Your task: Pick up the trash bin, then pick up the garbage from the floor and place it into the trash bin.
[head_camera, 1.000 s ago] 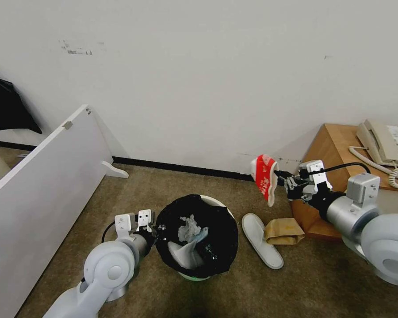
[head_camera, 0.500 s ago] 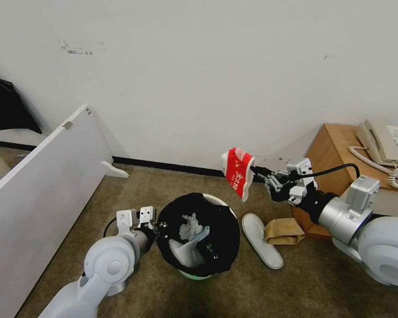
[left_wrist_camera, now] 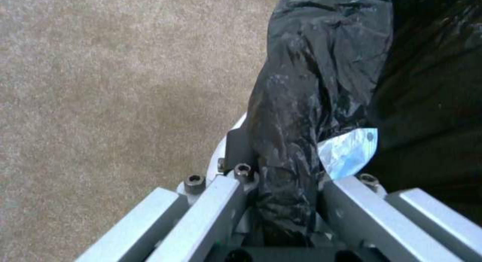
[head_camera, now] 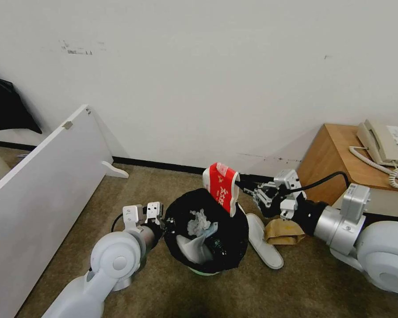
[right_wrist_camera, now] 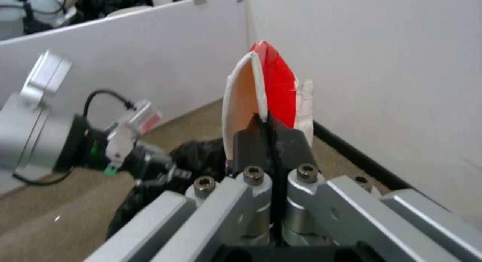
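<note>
trash bin [head_camera: 206,240] sits in front of me with its black bag [left_wrist_camera: 301,104] folded over the rim, and my left gripper [head_camera: 160,225] is clamped on that rim at the side nearest my left arm; in the left wrist view the fingers are closed tight on the bagged edge, with carpet [head_camera: 296,291] below, so i judge the bin is in hand, though whether it is lifted clear of the floor i cannot tell. inside it i see a crumpled white tissue [head_camera: 198,221] and some pale flat litter beside it, so part of the garbage is already in. my right gripper [head_camera: 243,189] is pinched nearly flat on the rim of the red cup [head_camera: 222,187], which is squashed and hangs on edge at the bin's far rim, just above the opening on the side toward my right arm; the right wrist view shows the fingers [right_wrist_camera: 269,136] gripping the cup's white lip with its pale inside and red outside on either face. the cup is not in the bin yet, so i judge this step close to done but unfinished. left on the floor are a white slipper [head_camera: 263,243] just beside the bin and a brown paper bag [head_camera: 284,232] touching it, near the wooden cabinet [head_camera: 336,154] that carries a phone [head_camera: 387,143].
</note>
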Tool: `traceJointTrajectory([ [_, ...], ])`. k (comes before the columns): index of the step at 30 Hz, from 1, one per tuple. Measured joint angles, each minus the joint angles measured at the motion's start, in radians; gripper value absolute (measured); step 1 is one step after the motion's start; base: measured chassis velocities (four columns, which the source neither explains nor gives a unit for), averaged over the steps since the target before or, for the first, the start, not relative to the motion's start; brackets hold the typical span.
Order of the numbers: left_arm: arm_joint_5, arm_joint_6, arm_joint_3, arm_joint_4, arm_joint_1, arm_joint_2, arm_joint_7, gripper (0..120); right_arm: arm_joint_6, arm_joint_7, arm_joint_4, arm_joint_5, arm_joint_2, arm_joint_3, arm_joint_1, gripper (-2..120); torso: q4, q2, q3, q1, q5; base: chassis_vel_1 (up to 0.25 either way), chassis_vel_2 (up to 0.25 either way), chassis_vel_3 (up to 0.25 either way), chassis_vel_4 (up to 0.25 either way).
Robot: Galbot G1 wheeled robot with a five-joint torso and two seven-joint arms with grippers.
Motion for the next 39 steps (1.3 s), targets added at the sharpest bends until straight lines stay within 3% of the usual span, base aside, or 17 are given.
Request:
traceJointTrajectory([
  [18, -0.048, 0.000, -0.002, -0.012, -0.001, -0.025, -0.066, 2, -0.014, -0.024, -0.038, -0.092, 0.038, -0.043, -0.036, 0, 0.0000, 0.000, 0.000, 0.000, 0.0000, 0.000, 0.000, 0.000, 0.000],
  [39, -0.095, -0.001, -0.020, -0.026, 0.007, -0.040, -0.093, 2, -0.006, -0.047, -0.150, -0.211, 0.112, -0.159, -0.025, 0, 0.0000, 0.000, 0.000, 0.000, 0.0000, 0.000, 0.000, 0.000, 0.000],
])
